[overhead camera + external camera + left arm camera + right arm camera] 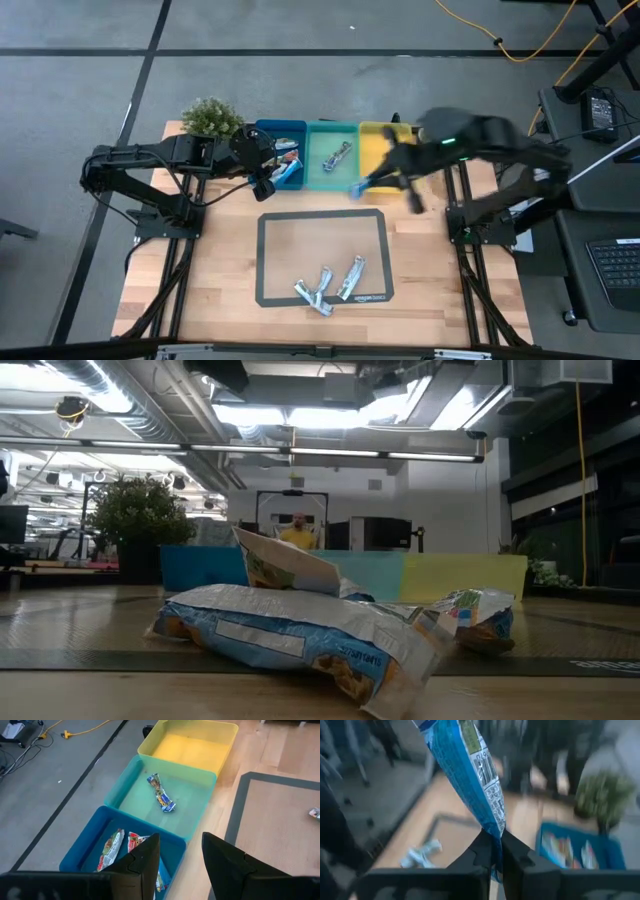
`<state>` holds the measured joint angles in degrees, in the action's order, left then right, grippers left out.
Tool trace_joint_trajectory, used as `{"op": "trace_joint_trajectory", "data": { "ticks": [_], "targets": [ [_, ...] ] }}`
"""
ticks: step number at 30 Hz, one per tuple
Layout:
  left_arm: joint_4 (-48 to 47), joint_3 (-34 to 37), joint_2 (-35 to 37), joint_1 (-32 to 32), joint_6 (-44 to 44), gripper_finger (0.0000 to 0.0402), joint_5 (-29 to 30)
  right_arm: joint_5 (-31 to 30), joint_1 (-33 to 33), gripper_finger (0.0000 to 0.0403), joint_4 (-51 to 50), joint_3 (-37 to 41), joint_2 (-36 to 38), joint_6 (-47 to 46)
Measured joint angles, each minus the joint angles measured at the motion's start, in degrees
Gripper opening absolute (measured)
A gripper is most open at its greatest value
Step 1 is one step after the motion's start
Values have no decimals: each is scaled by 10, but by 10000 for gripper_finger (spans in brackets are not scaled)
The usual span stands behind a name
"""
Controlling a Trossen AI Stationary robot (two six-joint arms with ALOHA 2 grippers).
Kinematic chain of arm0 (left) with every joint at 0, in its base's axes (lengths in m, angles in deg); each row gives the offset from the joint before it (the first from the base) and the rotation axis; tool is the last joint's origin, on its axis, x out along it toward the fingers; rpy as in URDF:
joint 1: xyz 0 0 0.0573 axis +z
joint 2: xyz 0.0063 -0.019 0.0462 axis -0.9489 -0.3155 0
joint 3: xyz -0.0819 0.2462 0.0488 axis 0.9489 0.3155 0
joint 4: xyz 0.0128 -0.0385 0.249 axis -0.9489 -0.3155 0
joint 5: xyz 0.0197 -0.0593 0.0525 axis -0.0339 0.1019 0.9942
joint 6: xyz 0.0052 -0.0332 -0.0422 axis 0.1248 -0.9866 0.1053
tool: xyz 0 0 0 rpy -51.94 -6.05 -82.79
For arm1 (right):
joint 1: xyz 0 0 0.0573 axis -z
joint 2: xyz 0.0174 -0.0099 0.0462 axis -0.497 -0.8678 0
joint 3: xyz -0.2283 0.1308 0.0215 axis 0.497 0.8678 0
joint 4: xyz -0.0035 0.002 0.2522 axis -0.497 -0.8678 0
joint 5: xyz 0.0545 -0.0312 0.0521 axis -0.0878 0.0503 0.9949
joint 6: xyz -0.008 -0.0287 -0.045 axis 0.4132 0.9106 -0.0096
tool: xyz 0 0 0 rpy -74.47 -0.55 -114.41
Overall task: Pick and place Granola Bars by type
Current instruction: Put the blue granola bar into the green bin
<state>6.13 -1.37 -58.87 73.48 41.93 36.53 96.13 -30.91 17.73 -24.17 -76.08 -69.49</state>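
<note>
My right gripper [372,183] hovers just in front of the teal bin [322,182], shut on a blue-and-white granola bar [470,765], which also shows as a blue bar [357,188] from above. My left gripper [180,845] is open and empty above the near corner of the blue bin [95,827], which holds red/green bars [111,849]. One bar [161,794] lies in the teal bin. The yellow bin [170,730] holds nothing I can see. Three silver-and-blue bars [325,288] lie on the dark-framed mat [262,260] and fill the low view as crumpled wrappers [300,635]. My right gripper pinches the blue-and-white bar by one end [496,822] between its two fingers [475,852]. The bar is lifted clear of the table and sticks out beyond the fingertips, along the fingers. The arm reaches in from the table's right side.
The three bins stand in a row along the far edge of the table, with a potted plant [212,118] left of the blue one. Bare wood lies either side of the mat. A person shows far off in the room [297,535].
</note>
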Motion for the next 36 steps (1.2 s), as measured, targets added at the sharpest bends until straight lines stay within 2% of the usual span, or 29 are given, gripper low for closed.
{"op": "trace_joint_trajectory", "data": {
  "ticks": [4, 8, 10, 15, 20, 23, 28, 33, 36],
  "targets": [
    [0, 0, 0, 0, 4, 139, 1, 22, -14, 25, 56, 14, 70, 5],
    [0, 0, 0, 0, 15, 139, 0, 29, -29, 27, 70, 32, 109, 20],
    [0, 0, 0, 0, 15, 139, 0, 59, -31, 25, 82, 44, 122, 28],
    [1, 0, 0, 0, 15, 139, 1, 181, -32, 23, 171, 107, 146, 57],
    [1, 0, 0, 0, 15, 139, 1, 196, -22, 27, 255, 186, 176, 60],
    [1, 0, 0, 0, 15, 139, 1, 168, 1, 25, 272, 235, 191, 40],
    [1, 0, 0, 0, 15, 139, 2, 80, 46, 24, 284, 304, 196, -8],
    [1, 0, 0, 0, 10, 139, 2, -2, 93, 33, 287, 359, 178, -55],
    [9, 0, 0, 0, 9, 139, 2, -28, 126, 33, 286, 389, 150, -78]
  ]
}}
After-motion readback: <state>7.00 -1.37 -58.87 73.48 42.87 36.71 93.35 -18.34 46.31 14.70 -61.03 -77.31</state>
